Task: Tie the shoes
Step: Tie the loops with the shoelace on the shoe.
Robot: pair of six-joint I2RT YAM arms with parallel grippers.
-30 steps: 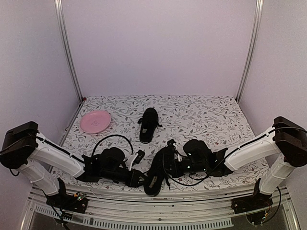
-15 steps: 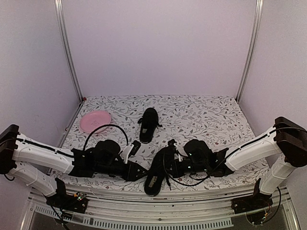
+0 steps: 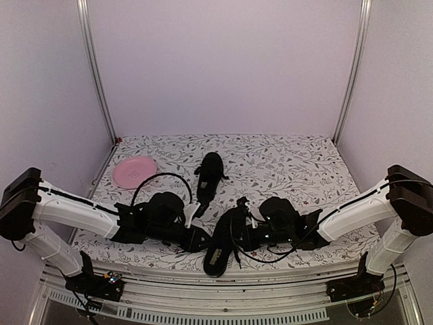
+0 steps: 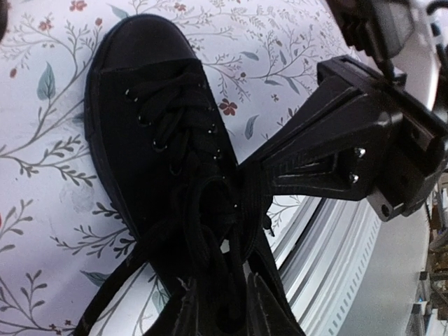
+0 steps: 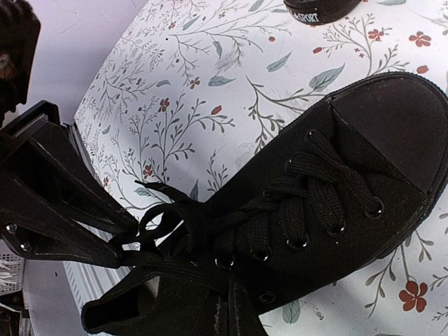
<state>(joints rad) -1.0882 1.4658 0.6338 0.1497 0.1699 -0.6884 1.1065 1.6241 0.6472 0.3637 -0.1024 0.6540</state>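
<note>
Two black shoes lie on the flowered cloth. The far shoe lies alone near the middle. The near shoe sits at the front edge between both arms, toe pointing away. My left gripper is at its throat from the left, fingers narrowly apart with a bunched loop of black lace filling the gap. My right gripper is shut on another strand of lace drawn taut across the shoe's opening. The strands tangle together above the top eyelets.
A pink plate rests at the back left. The metal front rail runs right beside the near shoe's heel. Frame posts stand at the back corners, and purple walls close in the cloth.
My left gripper drew back and widened, then came right and slightly up to the near shoe's laces, narrowing again. The right arm and both shoes have stayed put.
</note>
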